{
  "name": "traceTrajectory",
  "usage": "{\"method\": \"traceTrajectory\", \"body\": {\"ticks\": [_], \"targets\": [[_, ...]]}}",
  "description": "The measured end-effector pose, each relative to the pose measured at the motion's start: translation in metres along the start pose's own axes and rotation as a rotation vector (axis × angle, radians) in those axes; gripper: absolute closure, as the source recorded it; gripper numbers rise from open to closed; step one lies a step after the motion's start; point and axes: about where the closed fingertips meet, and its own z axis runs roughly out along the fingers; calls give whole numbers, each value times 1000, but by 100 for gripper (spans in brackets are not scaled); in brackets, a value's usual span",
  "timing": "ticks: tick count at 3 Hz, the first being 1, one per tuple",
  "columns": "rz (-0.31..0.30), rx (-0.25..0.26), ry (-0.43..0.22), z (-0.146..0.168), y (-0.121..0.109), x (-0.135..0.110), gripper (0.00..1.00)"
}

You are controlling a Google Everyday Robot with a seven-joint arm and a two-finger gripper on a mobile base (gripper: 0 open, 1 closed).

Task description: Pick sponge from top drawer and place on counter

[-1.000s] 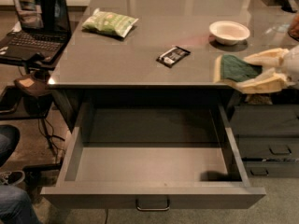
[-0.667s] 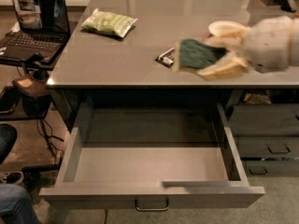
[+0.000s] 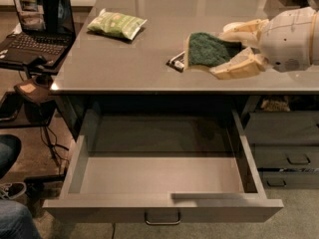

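My gripper (image 3: pixel 222 51) sits over the right part of the counter (image 3: pixel 124 59), reaching in from the right, its two pale fingers pinched closed on the sponge (image 3: pixel 207 49). The sponge is tilted up with its dark green face towards the camera and a yellow rim showing along its left edge. It is out of the top drawer (image 3: pixel 159 176) and over the slab, so I judge the step in hand to be the set-down. Its lower edge hangs well above the surface. A small dark packet (image 3: pixel 175 62) lies just beside the sponge's near-left corner, partly hidden by it, and I would rather not land on that. To do this well, I would lower the sponge flat onto bare grey a little to the right or farther back, part the fingers only once it rests, then lift straight up. The counter's near edge runs close below the lower finger, so any slide towards me risks tipping the sponge back into the drawer, which stands pulled fully out below with its loop handle (image 3: pixel 162 218) at the front. There is wide free room across the middle of the slab. The green snack bag (image 3: pixel 116 24) lies well apart at the far left, and the laptop (image 3: pixel 37 14) stands beyond the left edge.
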Motion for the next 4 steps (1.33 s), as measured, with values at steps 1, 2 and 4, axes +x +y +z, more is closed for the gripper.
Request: {"method": "traceTrajectory", "body": {"ticks": [1,2,4], "targets": [[-17,40,71,25,-13,11,100],[-28,117,187,57,-50,32,100],[-18,127,260,66,-64,49,100]]}}
